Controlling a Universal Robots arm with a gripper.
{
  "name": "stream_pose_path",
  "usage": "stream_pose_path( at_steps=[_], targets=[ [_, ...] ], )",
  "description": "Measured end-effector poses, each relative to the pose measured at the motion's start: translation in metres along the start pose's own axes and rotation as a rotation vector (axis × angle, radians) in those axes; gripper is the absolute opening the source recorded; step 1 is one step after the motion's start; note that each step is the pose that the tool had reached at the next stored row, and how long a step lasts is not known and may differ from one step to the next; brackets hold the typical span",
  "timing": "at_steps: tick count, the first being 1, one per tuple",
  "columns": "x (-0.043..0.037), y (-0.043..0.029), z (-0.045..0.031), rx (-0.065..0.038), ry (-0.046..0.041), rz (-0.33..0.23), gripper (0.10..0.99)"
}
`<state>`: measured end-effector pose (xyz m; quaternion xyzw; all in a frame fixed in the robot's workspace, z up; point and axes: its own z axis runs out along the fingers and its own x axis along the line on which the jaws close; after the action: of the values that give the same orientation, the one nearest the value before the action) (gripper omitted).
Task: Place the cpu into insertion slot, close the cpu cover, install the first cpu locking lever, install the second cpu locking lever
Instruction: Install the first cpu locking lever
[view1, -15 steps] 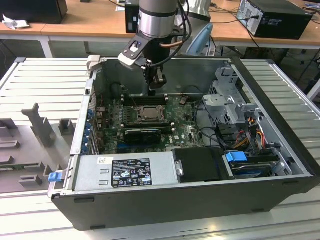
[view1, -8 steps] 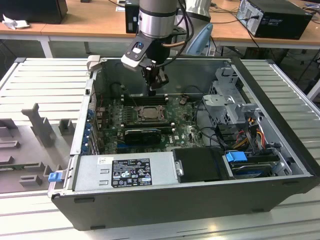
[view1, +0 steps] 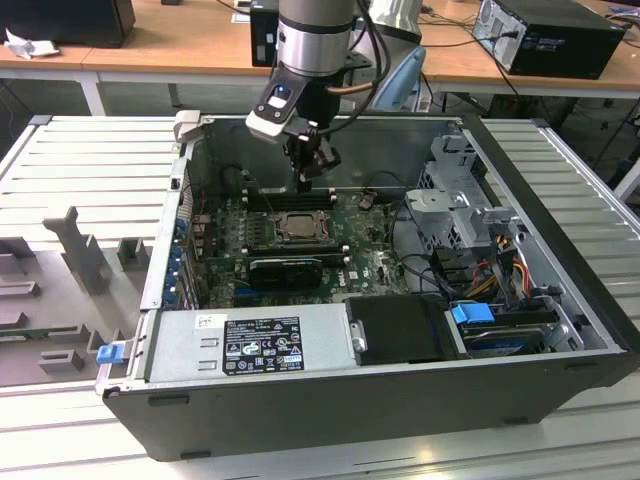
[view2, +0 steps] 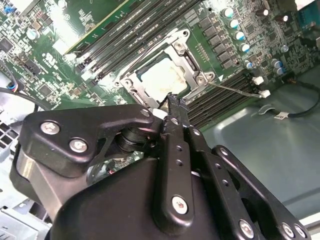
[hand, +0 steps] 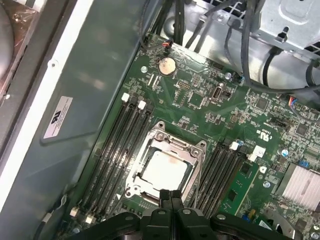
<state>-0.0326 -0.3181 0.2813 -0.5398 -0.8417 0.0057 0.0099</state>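
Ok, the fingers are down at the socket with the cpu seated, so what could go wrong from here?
1. The shut fingers are right at the edge of the cpu cover; a push slightly off line could scrape the cpu face exposed in its window.
2. A thin metal rod juts out beside the socket above the memory slots; it might slip and strike them.

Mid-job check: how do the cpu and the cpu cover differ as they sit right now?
The cpu is a solid pale square, while the cpu cover is a silvery metal frame with an open window. The cpu shows through that window, and the cpu cover lies down around its edges. Both are square and lie flat.
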Motion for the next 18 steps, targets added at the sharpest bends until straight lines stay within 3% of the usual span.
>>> stream_pose_path(
  at_steps=[18],
  targets=[
    [0.0000,0.0000,0.0000,-0.001,-0.0053,-0.201,0.106]
  ],
)
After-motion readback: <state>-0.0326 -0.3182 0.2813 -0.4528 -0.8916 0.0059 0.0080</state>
